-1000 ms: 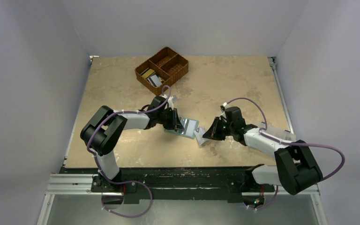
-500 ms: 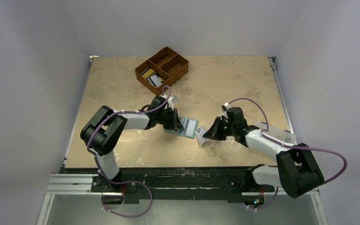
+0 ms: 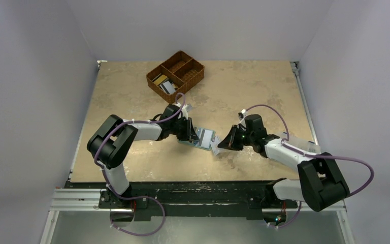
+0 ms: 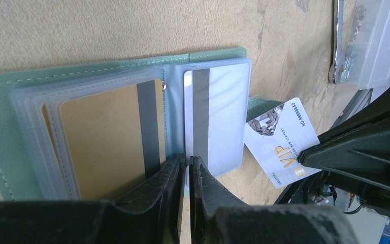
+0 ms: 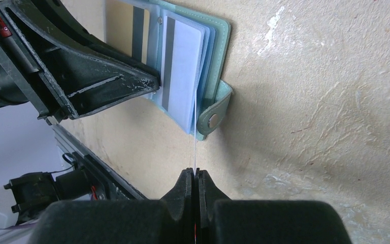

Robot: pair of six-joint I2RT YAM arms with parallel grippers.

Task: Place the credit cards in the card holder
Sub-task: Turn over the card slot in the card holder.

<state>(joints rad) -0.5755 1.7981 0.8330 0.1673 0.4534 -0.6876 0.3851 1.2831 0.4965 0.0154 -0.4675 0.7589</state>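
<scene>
The teal card holder lies open mid-table, clear sleeves fanned out. One sleeve holds a gold card, another a white card. My left gripper is shut on the near edge of a sleeve by the spine. My right gripper is shut on a white VIP credit card, seen edge-on in the right wrist view. That card's far edge meets the holder's right side beside the snap tab.
A brown three-compartment wicker basket at the back holds more cards. A silver wrench and a clear plastic box sit to the right, behind the right arm. The left fingers crowd the holder's left side.
My right gripper has moved the white card slightly leftward, beside the holder's right edge. The left gripper and holder have stayed put.
</scene>
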